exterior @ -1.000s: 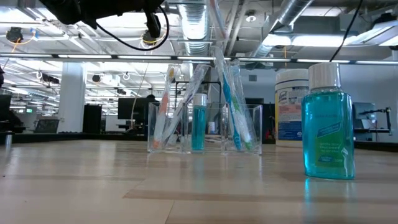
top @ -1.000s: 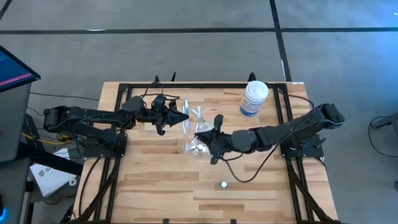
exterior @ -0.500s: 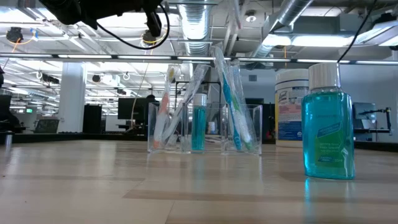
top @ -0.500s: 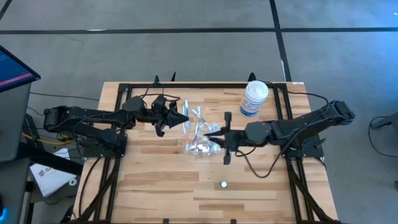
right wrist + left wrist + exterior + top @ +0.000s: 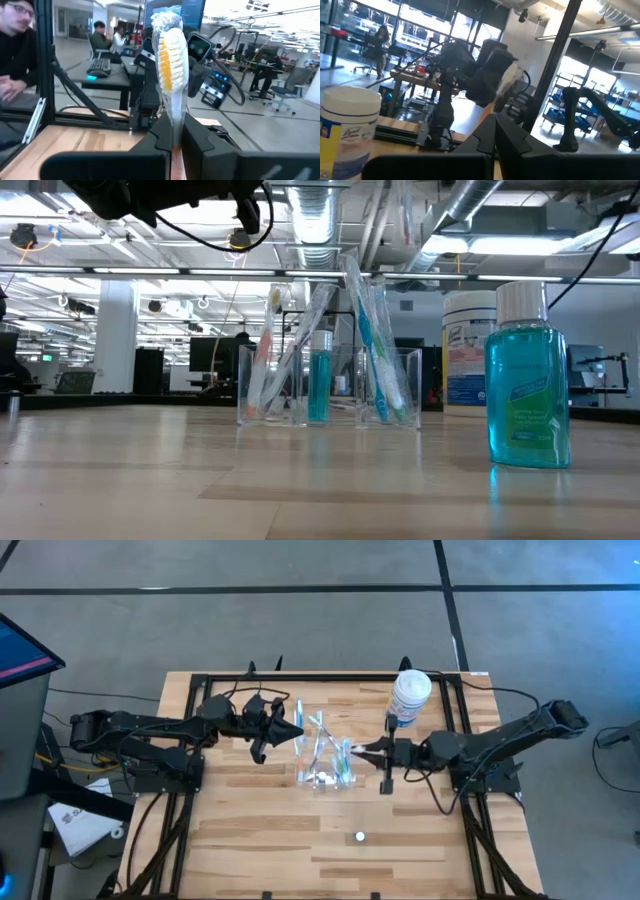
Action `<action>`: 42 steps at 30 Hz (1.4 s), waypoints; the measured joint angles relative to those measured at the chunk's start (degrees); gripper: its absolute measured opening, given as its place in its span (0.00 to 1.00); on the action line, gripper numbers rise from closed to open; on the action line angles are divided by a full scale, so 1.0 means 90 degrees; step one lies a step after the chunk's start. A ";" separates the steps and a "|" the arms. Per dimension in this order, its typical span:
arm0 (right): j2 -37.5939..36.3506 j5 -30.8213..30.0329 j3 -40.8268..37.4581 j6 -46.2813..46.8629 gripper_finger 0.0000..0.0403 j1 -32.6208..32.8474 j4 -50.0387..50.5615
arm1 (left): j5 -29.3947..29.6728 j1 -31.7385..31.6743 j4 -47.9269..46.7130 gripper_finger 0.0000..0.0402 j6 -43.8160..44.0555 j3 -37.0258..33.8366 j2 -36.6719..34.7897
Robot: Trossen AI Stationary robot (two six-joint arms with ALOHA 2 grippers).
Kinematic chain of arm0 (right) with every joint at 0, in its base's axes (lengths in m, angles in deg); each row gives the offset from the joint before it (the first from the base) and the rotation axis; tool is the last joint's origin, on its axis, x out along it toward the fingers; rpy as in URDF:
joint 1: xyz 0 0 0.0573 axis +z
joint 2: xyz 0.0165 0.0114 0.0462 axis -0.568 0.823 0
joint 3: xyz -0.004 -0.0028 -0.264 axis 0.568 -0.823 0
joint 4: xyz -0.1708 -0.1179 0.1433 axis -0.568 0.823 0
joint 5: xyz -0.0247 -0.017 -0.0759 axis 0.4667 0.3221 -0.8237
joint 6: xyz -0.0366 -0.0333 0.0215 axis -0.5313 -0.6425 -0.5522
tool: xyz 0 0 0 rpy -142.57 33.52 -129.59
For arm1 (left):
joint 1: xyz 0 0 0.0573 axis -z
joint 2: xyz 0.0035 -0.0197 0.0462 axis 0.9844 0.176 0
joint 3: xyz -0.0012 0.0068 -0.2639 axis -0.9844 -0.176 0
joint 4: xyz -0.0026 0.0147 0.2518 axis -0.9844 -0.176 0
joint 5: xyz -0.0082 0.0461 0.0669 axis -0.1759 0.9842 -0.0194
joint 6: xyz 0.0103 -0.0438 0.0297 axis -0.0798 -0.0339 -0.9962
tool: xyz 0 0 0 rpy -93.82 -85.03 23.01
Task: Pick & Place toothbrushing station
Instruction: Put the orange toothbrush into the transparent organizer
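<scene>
The toothbrushing station (image 5: pixel 325 772) is a clear holder with compartments, standing on the table's middle. Several toothbrushes (image 5: pixel 375 345) stand leaning in it, and a small bottle of blue liquid with a white cap (image 5: pixel 318 375) stands in its middle compartment. My right gripper (image 5: pixel 370 752), just right of the station, is shut on a wrapped toothbrush with orange-yellow bristles (image 5: pixel 170 55). My left gripper (image 5: pixel 296 732) hangs in the air just left of the station. It is shut, and a blurred white and orange toothbrush (image 5: pixel 506 82) shows beyond its empty tips. My left gripper holds nothing between its two fingertips. My right gripper pinches the wrapped toothbrush by its handle (image 5: pixel 175 127), below the head, between its two fingers. The fingers lie about level, coming from the table's right, and the brush stands upright across them, its head up. It is lifted clear of the station.
A large white wipes tub with a blue label (image 5: pixel 408 698) stands at the table's far right. A bottle of blue mouthwash (image 5: pixel 527 380) stands near the front edge; its white cap shows in the high view (image 5: pixel 360 836). People sit at desks beyond the table (image 5: pixel 15 40).
My right gripper has drawn back from over the station toward the table's right edge, staying shut on the toothbrush, which has come away from the station with it. The station's other brushes have stayed in place.
</scene>
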 joint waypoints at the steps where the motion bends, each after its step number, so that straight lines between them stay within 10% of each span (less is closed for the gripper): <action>1: 0.0000 0.0024 -0.0124 0.0058 0.02 0.0000 -0.0144 | 0.0000 0.0000 -0.0001 0.00 -0.0060 0.0000 0.0000; 42: 0.2008 0.0270 -0.2017 0.1896 0.02 -0.0543 -0.4183 | 0.0511 0.0546 -0.0783 0.00 -0.0937 -0.0002 0.0005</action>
